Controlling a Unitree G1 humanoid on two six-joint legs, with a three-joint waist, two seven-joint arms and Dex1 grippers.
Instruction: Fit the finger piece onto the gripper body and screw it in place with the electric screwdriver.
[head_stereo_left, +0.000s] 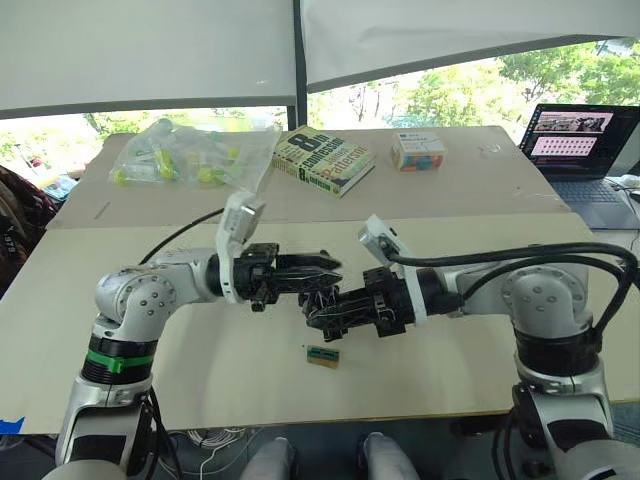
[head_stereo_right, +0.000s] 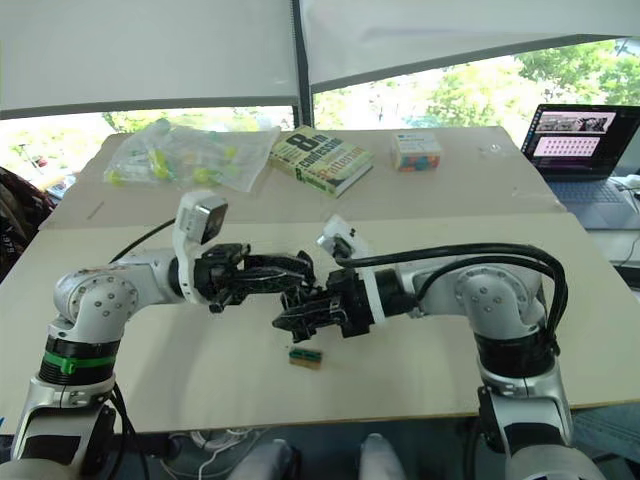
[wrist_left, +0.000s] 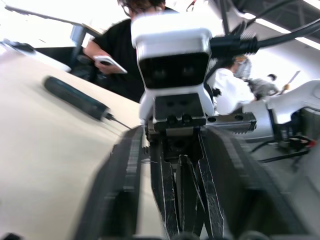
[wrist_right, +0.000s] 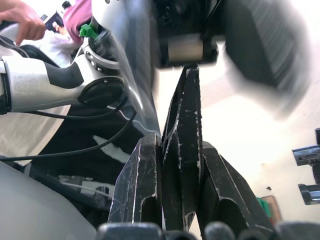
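Observation:
Both grippers meet tip to tip above the middle of the table (head_stereo_left: 200, 370). My right gripper (head_stereo_left: 312, 312) is shut on the finger piece (wrist_right: 184, 125), a scuffed black wedge that sticks out past its fingers. My left gripper (head_stereo_left: 332, 270) faces it and is open, its blurred fingers (wrist_left: 117, 190) standing wide on either side of the wedge. The electric screwdriver (wrist_left: 75, 97) lies flat on the table beyond the grippers, its thin bit pointing toward them. The gripper body is in view.
A small tan-and-green block (head_stereo_left: 322, 355) lies on the table just below the grippers. At the back are a plastic bag (head_stereo_left: 190, 155), a book (head_stereo_left: 322, 160) and a small box (head_stereo_left: 418, 152). A laptop (head_stereo_left: 580, 150) stands at the far right. A person with a phone (wrist_left: 107, 60) stands beyond the table.

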